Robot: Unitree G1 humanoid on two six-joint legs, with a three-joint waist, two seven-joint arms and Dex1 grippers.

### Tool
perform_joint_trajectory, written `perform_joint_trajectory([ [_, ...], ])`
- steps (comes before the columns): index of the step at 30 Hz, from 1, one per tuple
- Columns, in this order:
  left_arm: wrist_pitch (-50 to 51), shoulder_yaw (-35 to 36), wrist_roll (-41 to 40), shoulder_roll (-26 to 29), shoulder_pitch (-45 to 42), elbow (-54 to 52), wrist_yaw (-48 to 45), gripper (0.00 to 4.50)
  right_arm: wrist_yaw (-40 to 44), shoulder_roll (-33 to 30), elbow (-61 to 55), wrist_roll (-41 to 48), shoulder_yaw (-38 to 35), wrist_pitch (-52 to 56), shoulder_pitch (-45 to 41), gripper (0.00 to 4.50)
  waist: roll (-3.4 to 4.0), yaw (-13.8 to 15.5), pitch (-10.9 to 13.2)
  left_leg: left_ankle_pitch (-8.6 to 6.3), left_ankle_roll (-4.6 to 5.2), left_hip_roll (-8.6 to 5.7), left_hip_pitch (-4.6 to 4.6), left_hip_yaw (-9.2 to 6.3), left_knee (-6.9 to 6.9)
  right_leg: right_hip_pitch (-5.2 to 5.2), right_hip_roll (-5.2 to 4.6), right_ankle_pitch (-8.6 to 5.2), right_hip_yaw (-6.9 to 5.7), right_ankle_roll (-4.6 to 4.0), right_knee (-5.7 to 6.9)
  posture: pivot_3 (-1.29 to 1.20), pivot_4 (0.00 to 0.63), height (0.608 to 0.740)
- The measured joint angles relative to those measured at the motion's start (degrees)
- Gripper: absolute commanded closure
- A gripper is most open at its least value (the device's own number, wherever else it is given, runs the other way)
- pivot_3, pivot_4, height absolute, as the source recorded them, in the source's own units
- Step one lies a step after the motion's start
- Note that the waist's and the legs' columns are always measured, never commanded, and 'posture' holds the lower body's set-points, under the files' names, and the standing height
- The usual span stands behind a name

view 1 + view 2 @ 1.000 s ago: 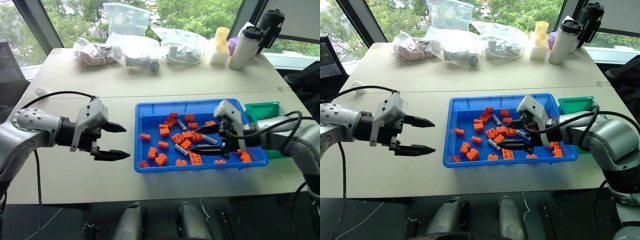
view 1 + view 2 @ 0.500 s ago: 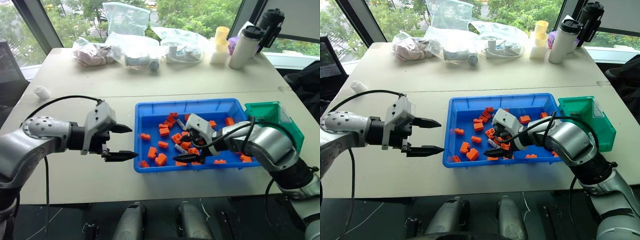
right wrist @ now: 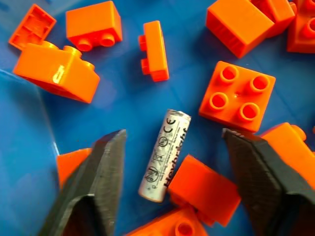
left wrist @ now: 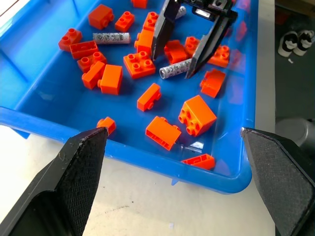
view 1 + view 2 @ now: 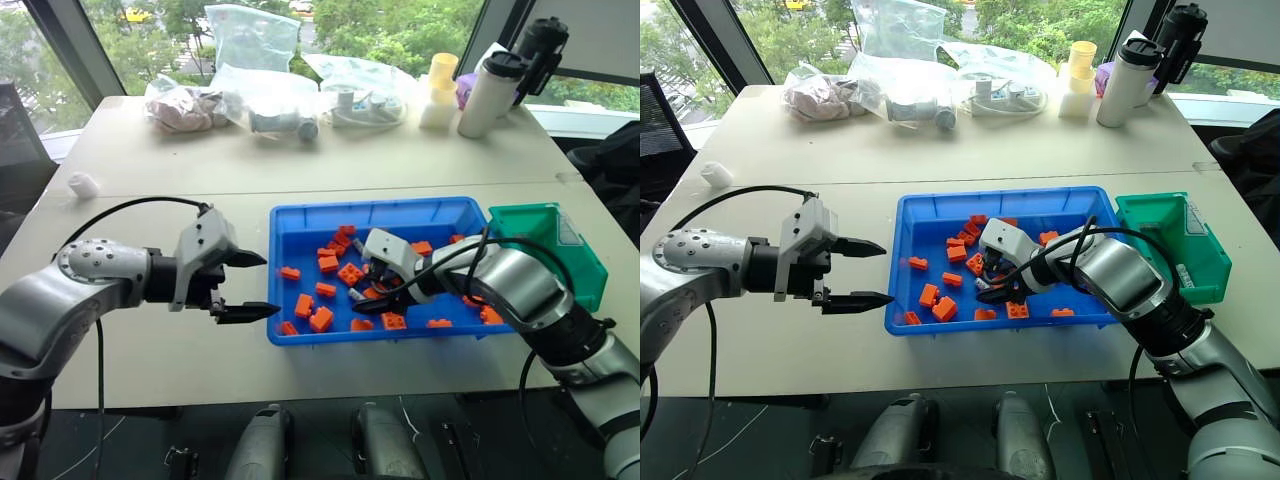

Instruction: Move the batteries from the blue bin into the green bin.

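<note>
Nearest to us, the left gripper hangs with its two black fingers spread and nothing between them, over bare table just left of the blue bin. It is well apart from the work.

Inside the bin, our right gripper is the nearer tool by far. It points down into the near-middle of the tray with its fingers parted on either side of one battery; we see a gap on both sides, so nothing is held yet. The battery lies flat on the blue floor, and its long axis runs roughly across the line between the two fingers, which we judge a good lie for pinching it at mid-length.

What crowds the pick is the orange bricks. One brick touches the battery's end beside a finger, so we expect that finger may nudge it as the jaws come together.

A second battery lies farther back among other bricks.

At the tray's right end stands the green bin, where the battery must go.
</note>
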Motion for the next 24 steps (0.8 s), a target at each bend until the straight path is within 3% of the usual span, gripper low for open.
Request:
perform_joint_trajectory([
  [3,-0.57,-0.41,0.53,-0.29,-1.13,0.73,-0.09,0.00,0.99,0.67,0.65,-2.16,1.31,-1.71,-0.58,4.43,-0.01,-0.08,-0.01,0.00,0.00,0.00,0.01,0.01,0.00,0.00,0.00,0.00,0.00,0.00,0.02,0.00,0.150,0.740],
  [13,-0.85,-0.74,1.28,-0.46,-1.10,1.00,-0.14,0.00,2.08,2.13,1.72,-3.22,-1.87,-1.37,-0.66,4.48,-0.02,-0.10,-0.02,0.01,-0.02,-0.01,0.01,0.01,0.00,-0.04,0.00,0.00,0.01,0.00,0.08,0.00,0.150,0.740],
  [17,-0.82,0.02,0.51,-2.86,-1.32,1.24,0.65,0.00,0.74,2.22,1.67,0.62,-12.44,2.71,-1.21,4.48,-0.02,0.11,-0.02,0.01,-0.02,-0.03,-0.03,0.00,0.02,-0.06,-0.04,0.01,0.02,0.00,0.09,0.00,0.150,0.740],
  [24,-2.45,-1.13,1.25,-12.18,-8.94,4.63,4.81,0.00,-7.46,0.41,1.48,3.97,-35.49,7.78,-1.81,4.48,-0.03,0.32,-0.03,0.01,-0.02,-0.06,-0.05,0.01,0.03,-0.06,-0.05,0.03,0.02,0.04,0.10,0.00,0.150,0.740],
])
